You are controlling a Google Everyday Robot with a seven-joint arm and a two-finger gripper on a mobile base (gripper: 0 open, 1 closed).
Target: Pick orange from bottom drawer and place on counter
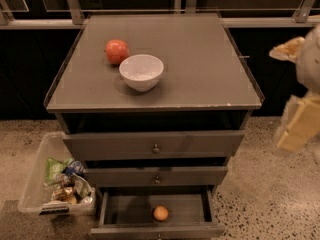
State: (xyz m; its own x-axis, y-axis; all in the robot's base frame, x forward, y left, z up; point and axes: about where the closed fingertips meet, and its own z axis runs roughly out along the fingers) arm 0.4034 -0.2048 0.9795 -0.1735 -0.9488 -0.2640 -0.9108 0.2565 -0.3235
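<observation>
The orange (160,213) lies in the open bottom drawer (125,209), near the middle of its floor, a little toward the front. The drawer is pulled out below the two upper drawers. The counter (200,64) is the flat grey top of the cabinet. My gripper (299,119) hangs blurred at the right edge of the camera view, off the cabinet's right side well above counter height. It is far above and to the right of the orange and touches nothing.
A white bowl (141,72) and a larger red-orange fruit (116,51) sit on the counter's left half. A clear bin of packets (55,184) stands on the speckled floor left of the cabinet. A dark railing runs behind.
</observation>
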